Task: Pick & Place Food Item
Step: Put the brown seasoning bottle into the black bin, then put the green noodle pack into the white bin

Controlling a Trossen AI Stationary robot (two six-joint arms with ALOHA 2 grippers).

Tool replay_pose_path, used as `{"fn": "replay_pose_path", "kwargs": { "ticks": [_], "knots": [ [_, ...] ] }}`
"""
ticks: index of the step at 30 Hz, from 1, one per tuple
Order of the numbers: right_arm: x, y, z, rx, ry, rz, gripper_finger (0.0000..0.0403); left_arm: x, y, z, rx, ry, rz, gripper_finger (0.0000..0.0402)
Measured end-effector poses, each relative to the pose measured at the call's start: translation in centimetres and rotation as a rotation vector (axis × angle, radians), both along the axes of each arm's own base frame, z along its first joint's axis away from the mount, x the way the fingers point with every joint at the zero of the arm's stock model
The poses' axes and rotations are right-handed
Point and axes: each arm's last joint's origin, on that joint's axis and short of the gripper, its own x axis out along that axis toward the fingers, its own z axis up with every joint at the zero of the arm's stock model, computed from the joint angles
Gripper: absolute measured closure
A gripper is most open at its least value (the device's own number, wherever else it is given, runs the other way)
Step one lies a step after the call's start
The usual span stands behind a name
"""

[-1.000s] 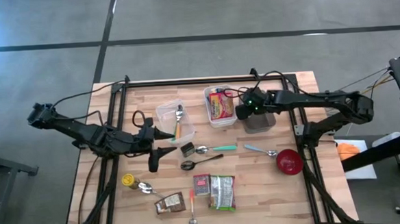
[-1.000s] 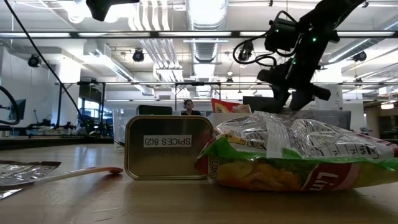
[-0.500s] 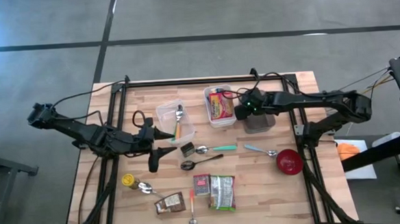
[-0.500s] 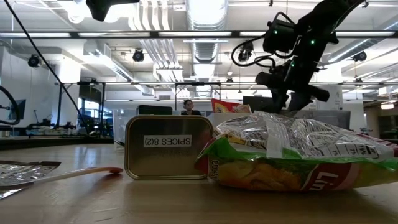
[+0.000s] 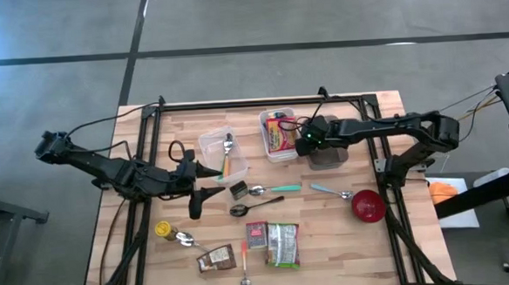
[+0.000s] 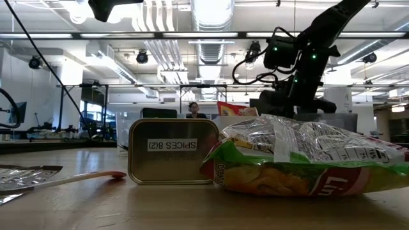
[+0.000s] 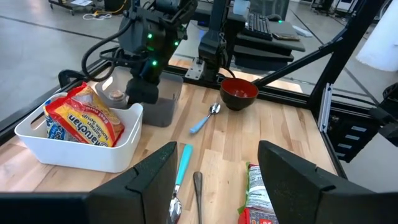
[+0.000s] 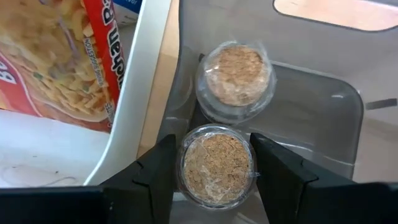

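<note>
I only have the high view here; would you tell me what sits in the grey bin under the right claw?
Observer: Two round, clear-wrapped jars with brown cork tops lie in the grey bin: a nearer jar and a farther jar.
Operator: Thank you. How does the right claw stand relative to them?
Observer: The right claw is closed on the nearer jar, with one finger on each side.
Operator: And is the left claw carrying anything?
Observer: No. The left claw is open with nothing between its fingers, and it looks toward the white tub holding the noodle packet.
</note>
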Motion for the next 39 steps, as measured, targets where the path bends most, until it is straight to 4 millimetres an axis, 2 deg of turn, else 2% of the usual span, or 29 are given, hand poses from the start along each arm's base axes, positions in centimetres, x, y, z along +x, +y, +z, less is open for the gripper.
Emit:
{"fn": "replay_pose_path", "kwargs": {
  "ticks": [8, 16, 21, 30, 35, 39],
  "knots": [
    [0.1, 0.0, 0.0, -0.019, 0.002, 0.003, 0.0225, 0.0, 0.0, 0.0, 0.0, 0.001, 0.0, 0.0177],
    [0.3, 0.5, 0.0, -0.005, 0.005, 0.043, 0.0115, 0.0, 0.0, 0.0, 0.001, 0.004, 0.001, 0.0177],
    [0.3, 0.6, 0.0, -0.005, 0.007, 0.05, 0.0078, 0.0, 0.0, 0.0, 0.001, 0.004, 0.001, 0.0177],
    [-0.7, 1.0, 0.7, 0.021, 0.042, 0.032, 0.0071, 0.0, 0.0, -0.2, 0.007, 0.019, 0.001, 0.0177],
    [-1.5, 1.9, 2.5, 0.01, -0.005, 0.048, 0.007, 0.0, 0.0, -0.2, 0.008, 0.022, 0.001, 0.0177],
    [-1.8, 3.4, 4.2, -0.006, -0.088, 0.092, 0.007, -0.1, 0.0, -0.4, -0.002, 0.033, 0.006, 0.0177]
  ]
}}
